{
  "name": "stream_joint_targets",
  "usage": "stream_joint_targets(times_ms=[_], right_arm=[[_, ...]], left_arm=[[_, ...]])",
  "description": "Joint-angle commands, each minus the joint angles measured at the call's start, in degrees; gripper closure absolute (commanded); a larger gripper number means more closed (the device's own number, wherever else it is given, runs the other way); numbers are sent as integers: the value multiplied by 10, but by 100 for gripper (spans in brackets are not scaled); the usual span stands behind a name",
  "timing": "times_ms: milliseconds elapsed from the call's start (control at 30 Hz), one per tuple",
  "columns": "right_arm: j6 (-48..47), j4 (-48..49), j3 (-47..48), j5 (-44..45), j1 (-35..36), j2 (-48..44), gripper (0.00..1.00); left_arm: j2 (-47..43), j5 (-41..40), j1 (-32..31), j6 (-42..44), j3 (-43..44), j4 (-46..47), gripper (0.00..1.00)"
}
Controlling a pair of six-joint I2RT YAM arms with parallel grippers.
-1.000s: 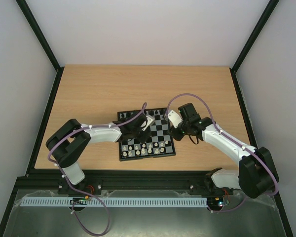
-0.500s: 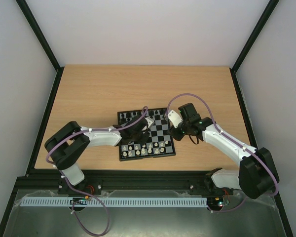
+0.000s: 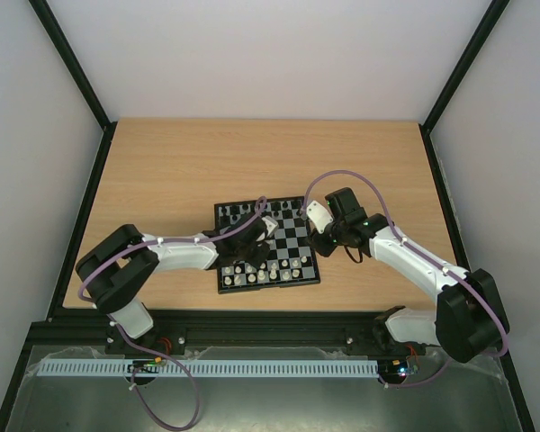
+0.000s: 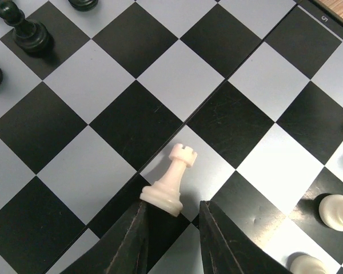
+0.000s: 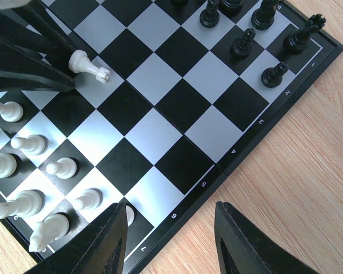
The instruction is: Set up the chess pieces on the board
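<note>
Board (image 3: 292, 236) lies flat on the bench (image 3: 162, 180), close to its 6 o'clock edge and about midway between the two arms

White pieces (image 3: 263, 270) crowd the two rows along the board's 6 o'clock side, most of them standing

Left fingers (image 3: 252, 247) reach in from 8 o'clock and sit low over the board, a little to the 9 o'clock side of its centre. In the left wrist view they straddle the base of a white rook (image 4: 170, 180). One tip is against the base and a thin gap shows at the other. I cannot tell whether they are grasping it or merely around it. The rook appears slanted in both wrist views, its top pointing away from the fingers

Right fingers (image 3: 322, 232) hang over the board's 3 o'clock edge, spread wide and released, with board, bench and part of a white piece showing between them

Black pieces (image 3: 243, 211) stand along the board's 12 o'clock side, well apart from the rook
</note>
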Motion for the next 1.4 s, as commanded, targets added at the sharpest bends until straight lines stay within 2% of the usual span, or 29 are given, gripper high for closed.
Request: stream_joint_targets(times_ms=[0,367,667,867,1133,1367], right_arm=[[-7,-25,-8,-1,-2,-5,57],[-7,-26,-8,-1,-1,1,56],[-8,-28,-8,-1,-1,6,56],[-8,-28,-7,-2,-1,9,56],[-8,-29,-7,-2,-1,9,56],[-8,-30,-7,-3,-1,14,56]], left_arm=[[7,5,-7,4,-14,-5,72],[26,0,-7,9,-8,5,73],[36,-15,-7,12,0,8,63],[38,5,-7,31,-6,33,54],[25,25,-7,36,-15,39,65],[-3,32,-7,29,-45,56,69]])
